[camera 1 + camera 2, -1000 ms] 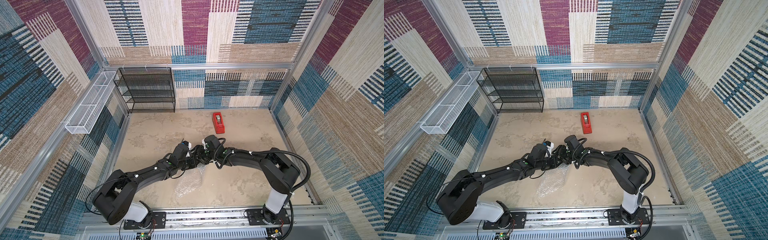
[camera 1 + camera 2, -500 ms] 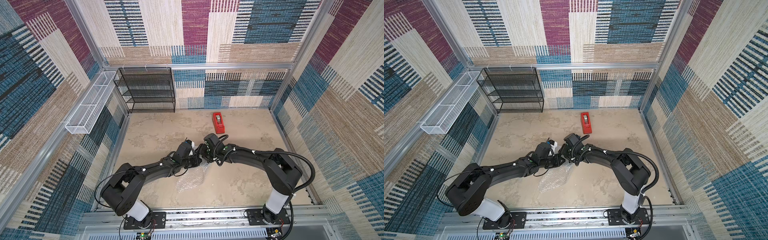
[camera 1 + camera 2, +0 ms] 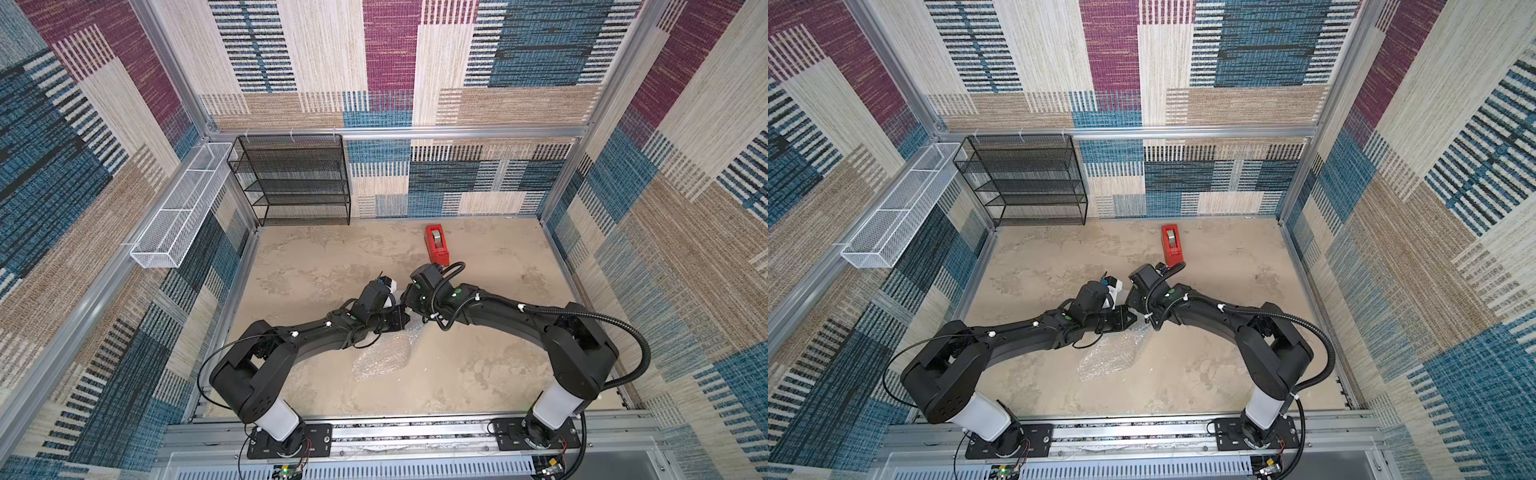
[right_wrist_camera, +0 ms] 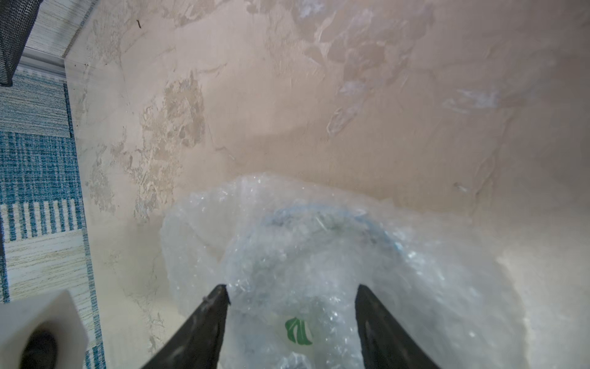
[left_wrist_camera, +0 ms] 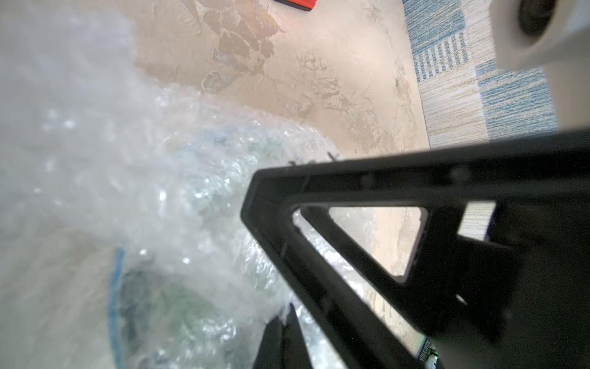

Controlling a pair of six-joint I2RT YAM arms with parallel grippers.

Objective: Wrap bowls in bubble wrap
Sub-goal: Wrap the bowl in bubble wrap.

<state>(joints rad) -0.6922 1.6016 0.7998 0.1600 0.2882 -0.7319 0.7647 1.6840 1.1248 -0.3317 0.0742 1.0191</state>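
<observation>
The bowl [image 4: 298, 330] lies under the bubble wrap [image 4: 431, 271]; only a green leaf and a faint blue rim arc show through. My right gripper [image 4: 291, 287] straddles this bundle, jaws wide apart over the wrap. My left gripper [image 5: 285, 314] is shut, pinching the bubble wrap [image 5: 159, 179] right beside the bowl [image 5: 153, 306]. In both top views the two grippers [image 3: 409, 320] [image 3: 409, 301] meet mid-table and hide the bowl. A loose tail of bubble wrap [image 3: 382, 357] [image 3: 1111, 353] trails toward the front.
A red tape dispenser [image 3: 436, 245] [image 3: 1173, 245] sits just behind the right wrist. A black mesh shelf [image 3: 299, 178] stands at the back left. A white wire basket [image 3: 178, 212] hangs on the left wall. Patterned walls enclose the table.
The left arm has swung its shoulder and elbow, and its gripper has moved slightly right and back. The right gripper and the trailing wrap have also moved.
</observation>
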